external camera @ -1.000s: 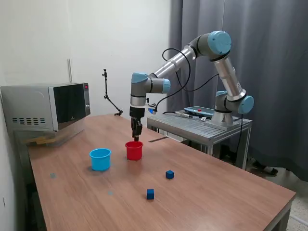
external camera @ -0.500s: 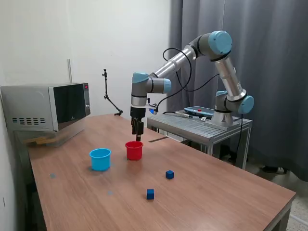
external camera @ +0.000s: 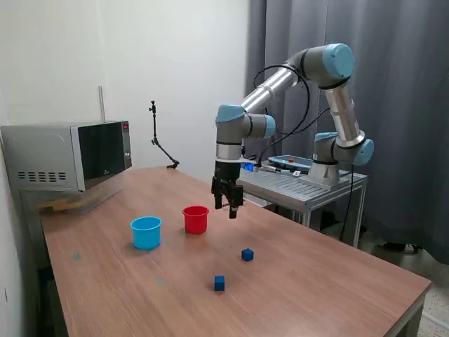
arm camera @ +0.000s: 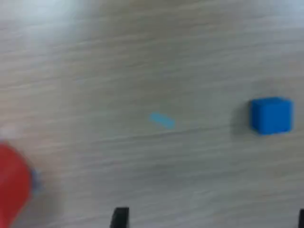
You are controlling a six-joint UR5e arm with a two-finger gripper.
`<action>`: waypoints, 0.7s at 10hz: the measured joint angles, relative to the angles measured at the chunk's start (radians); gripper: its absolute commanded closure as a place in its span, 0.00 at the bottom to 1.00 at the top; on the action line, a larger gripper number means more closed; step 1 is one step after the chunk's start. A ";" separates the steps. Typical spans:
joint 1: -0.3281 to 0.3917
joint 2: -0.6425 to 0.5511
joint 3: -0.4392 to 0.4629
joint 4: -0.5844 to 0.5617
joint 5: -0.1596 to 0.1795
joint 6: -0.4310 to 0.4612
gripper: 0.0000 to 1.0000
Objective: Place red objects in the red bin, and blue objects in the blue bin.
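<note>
Arm [external camera: 280, 84] bent over, wrist vertical, gripper [external camera: 227, 208] pointing down, jaws seemingly parted and empty.

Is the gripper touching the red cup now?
Apart. The exterior view shows the gripper hanging open to the right of the red cup, with bare table between them.

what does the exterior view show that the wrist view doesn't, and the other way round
Only the exterior view shows the light-blue cup, a second blue cube, the microwave, the whole arm and the open tool hanging above the table. Only the wrist view shows the tool's fingertips close up. Both show the red cup, cut off in the wrist view, and a blue cube, likely the same one.
</note>
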 measured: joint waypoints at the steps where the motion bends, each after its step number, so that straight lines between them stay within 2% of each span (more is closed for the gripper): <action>1: 0.028 0.010 -0.002 0.004 0.004 0.034 0.00; 3: 0.074 0.041 -0.014 0.008 0.007 0.085 0.00; 7: 0.120 0.063 0.030 -0.002 0.007 0.112 0.00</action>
